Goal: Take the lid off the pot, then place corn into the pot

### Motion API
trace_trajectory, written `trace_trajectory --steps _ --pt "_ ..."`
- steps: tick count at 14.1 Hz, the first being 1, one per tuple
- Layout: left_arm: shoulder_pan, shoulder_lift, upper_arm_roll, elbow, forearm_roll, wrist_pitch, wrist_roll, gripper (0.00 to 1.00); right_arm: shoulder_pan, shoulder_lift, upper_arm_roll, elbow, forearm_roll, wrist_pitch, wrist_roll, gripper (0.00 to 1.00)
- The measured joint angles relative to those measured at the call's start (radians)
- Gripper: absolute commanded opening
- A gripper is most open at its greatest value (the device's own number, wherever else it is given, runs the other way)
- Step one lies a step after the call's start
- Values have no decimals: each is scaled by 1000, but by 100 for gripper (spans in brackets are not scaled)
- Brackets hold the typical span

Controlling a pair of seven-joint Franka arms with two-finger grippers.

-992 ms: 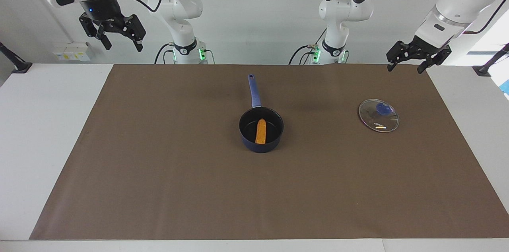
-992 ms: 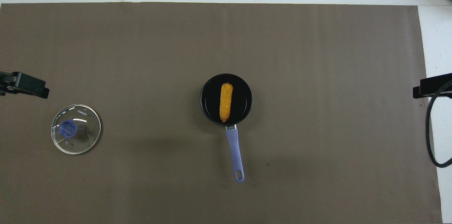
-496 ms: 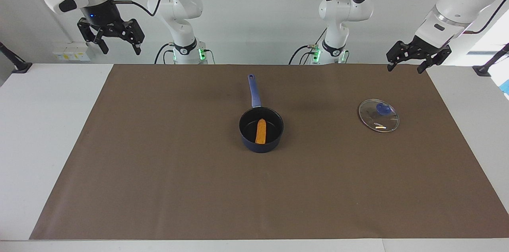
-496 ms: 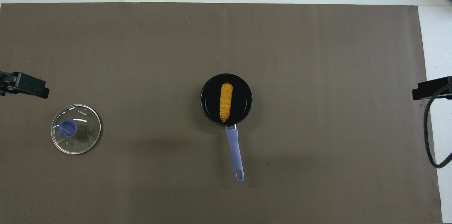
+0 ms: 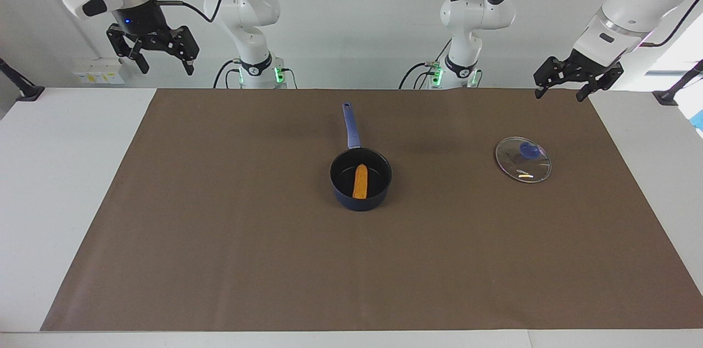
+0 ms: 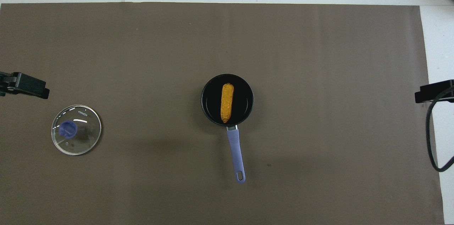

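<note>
The navy pot (image 5: 361,187) (image 6: 207,109) stands at the middle of the brown mat, its long blue handle (image 5: 350,125) (image 6: 236,154) pointing toward the robots. The orange-yellow corn (image 5: 360,181) (image 6: 227,102) lies inside the pot. The glass lid (image 5: 523,159) (image 6: 76,129) with its blue knob lies flat on the mat toward the left arm's end. My left gripper (image 5: 562,88) is open and empty, raised over the mat's edge near the lid. My right gripper (image 5: 162,61) is open and empty, raised high at the right arm's end.
The brown mat (image 5: 219,227) covers most of the white table (image 5: 66,172). A black cable (image 6: 431,140) loops at the right arm's end in the overhead view. The arm bases (image 5: 255,71) stand at the robots' edge of the table.
My right gripper has hardly moved. The left gripper, pot, corn and lid have not moved.
</note>
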Motion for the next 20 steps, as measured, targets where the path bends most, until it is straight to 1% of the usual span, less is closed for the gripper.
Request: trace_trajectory --steps 20 --pt "0 0 0 0 0 0 0 100 4 -6 18 -7 7 -5 0 100"
